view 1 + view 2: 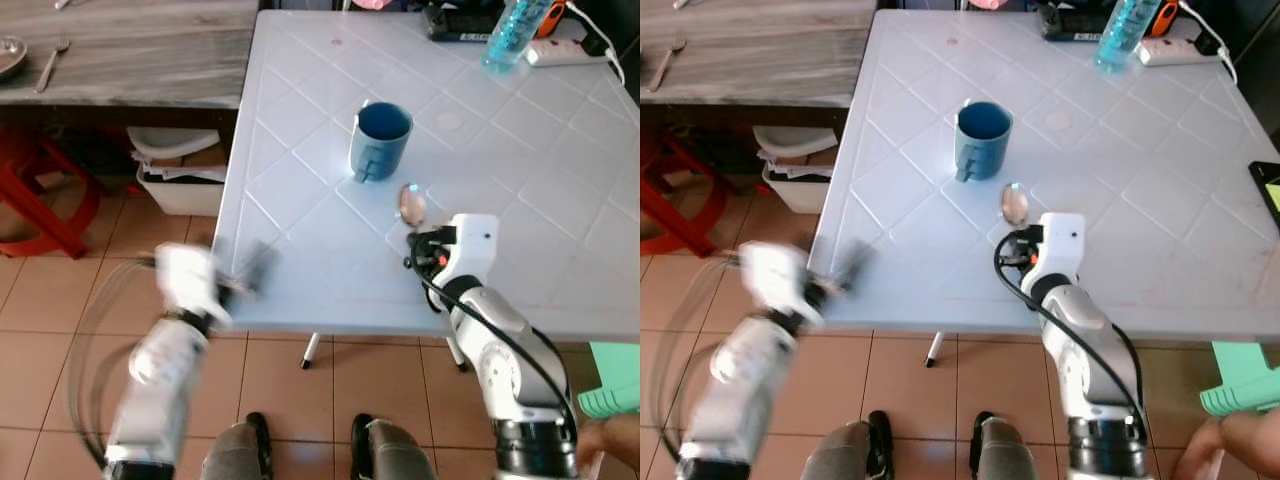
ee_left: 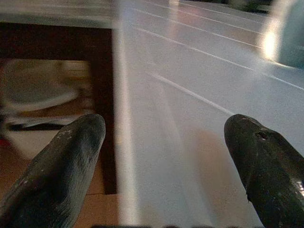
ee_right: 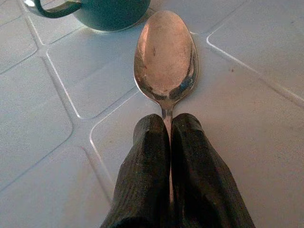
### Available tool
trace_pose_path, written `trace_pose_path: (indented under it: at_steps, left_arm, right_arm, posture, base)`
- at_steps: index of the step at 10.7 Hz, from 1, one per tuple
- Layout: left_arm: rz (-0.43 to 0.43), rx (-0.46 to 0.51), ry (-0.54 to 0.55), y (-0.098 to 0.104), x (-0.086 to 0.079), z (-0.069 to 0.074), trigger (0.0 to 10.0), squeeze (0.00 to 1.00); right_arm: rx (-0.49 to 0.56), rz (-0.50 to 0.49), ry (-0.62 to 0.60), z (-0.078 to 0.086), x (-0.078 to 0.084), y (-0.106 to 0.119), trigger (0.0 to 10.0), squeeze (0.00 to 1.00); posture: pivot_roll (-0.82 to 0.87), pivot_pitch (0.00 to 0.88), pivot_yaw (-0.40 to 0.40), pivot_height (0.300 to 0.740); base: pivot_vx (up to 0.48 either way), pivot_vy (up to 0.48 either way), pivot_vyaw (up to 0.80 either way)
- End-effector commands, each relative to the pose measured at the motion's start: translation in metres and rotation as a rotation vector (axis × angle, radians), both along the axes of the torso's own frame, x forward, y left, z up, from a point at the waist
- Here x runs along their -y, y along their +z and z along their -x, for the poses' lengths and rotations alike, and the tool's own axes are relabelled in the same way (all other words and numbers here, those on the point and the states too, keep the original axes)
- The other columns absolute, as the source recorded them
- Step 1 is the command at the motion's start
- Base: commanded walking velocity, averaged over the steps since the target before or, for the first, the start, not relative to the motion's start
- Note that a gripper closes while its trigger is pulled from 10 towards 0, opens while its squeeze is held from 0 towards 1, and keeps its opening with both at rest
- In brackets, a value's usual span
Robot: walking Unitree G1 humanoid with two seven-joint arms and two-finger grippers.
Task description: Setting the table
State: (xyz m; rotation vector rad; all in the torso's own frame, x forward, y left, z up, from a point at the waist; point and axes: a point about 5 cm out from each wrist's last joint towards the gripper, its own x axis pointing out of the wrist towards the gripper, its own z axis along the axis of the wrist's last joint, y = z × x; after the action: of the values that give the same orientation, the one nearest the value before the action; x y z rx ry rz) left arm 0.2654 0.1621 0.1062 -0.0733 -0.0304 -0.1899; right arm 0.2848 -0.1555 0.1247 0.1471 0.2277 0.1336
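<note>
White desk fills the centre & right of the frame, diamond-pattern top. Grey wooden desk upper left, fork lying on it. Red stool at left edge, on the tiled floor. Blue mug upright mid-frame, handle toward the cam. Blue bottle top right, near a white power strip. Right hand, centre-right, fingers pressed together, clamped on the spoon handle; spoon bowl lies on the desk just below the mug, not touching it. Left hand, lower left & blurred, fingers spread wide apart at the white desk's left edge, holding nothing.
</note>
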Motion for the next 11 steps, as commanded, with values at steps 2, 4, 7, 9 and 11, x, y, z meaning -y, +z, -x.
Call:
trace_pose_path:
  at_steps: [2, 4, 7, 9, 11]
  left_arm:
    - [0.021, -0.037, 0.053, -0.004, -0.006, -0.002, 10.0, 0.0]
    - [0.025, -0.031, 0.066, -0.002, -0.003, -0.004, 10.0, 0.0]
    - [0.067, -0.056, 0.1, -0.002, -0.005, -0.008, 10.0, 0.0]
    - [0.07, -0.056, 0.096, -0.001, -0.003, -0.008, 10.0, 0.0]
    - [0.074, -0.055, 0.094, 0.0, -0.001, -0.011, 10.0, 0.0]
  right_arm:
    - [-0.014, -0.025, -0.038, 0.006, 0.002, -0.007, 0.0, 0.0]
    - [0.019, -0.096, 0.02, 0.009, -0.011, -0.003, 0.0, 0.0]
    - [-0.034, -0.102, 0.121, 0.012, -0.028, -0.01, 0.0, 0.0]
    - [-0.099, -0.094, 0.143, 0.018, -0.031, -0.02, 0.0, 0.0]
    - [-0.055, -0.092, 0.115, 0.014, -0.027, -0.015, 0.0, 0.0]
  posture:
    - [-0.07, 0.194, 0.018, 0.74]
    - [-0.07, 0.193, 0.023, 0.74]
    - [-0.07, 0.192, 0.021, 0.74]
    - [-0.07, 0.189, 0.019, 0.74]
    - [-0.08, 0.186, 0.018, 0.74]
  base:
    - [0.0, 0.48, 0.0]
    - [0.0, 0.48, 0.0]
    - [0.0, 0.48, 0.0]
    - [0.0, 0.48, 0.0]
    - [0.0, 0.48, 0.0]
